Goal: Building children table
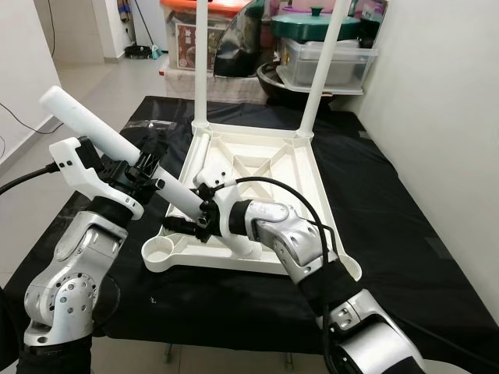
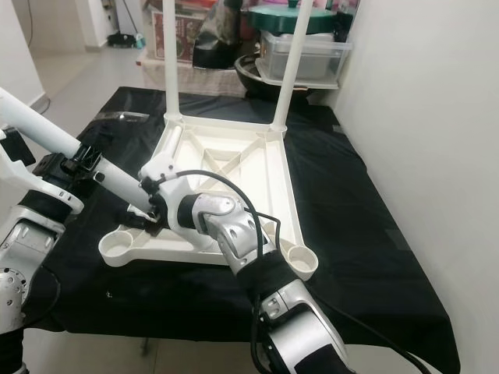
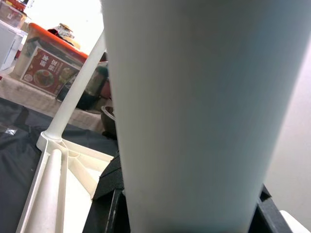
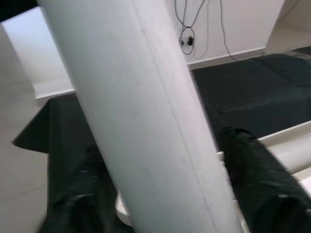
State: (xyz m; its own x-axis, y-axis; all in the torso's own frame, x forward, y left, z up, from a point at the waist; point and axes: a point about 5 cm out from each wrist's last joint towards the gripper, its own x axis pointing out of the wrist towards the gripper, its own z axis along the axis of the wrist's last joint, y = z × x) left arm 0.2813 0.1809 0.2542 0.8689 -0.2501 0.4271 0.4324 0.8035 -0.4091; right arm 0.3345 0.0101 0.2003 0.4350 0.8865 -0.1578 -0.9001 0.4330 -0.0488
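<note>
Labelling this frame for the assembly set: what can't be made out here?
- Lower end of the loose leg: eye views, hidden behind the right gripper, so whether it sits in a socket is unclear.
- Tops of the two fitted legs: cut off by the frame edge.
- Left gripper finger contact: left wrist view, the leg blocks it.
- Box label: too small.

Low counter (image 1: pixel 405 234) draped in black cloth, reaching from the near edge back to a clutter of storage boxes. Directly on the cloth, lying upside down, a white plastic children's tabletop (image 1: pixel 288 167) with ribbed underside and round corner sockets.
</note>
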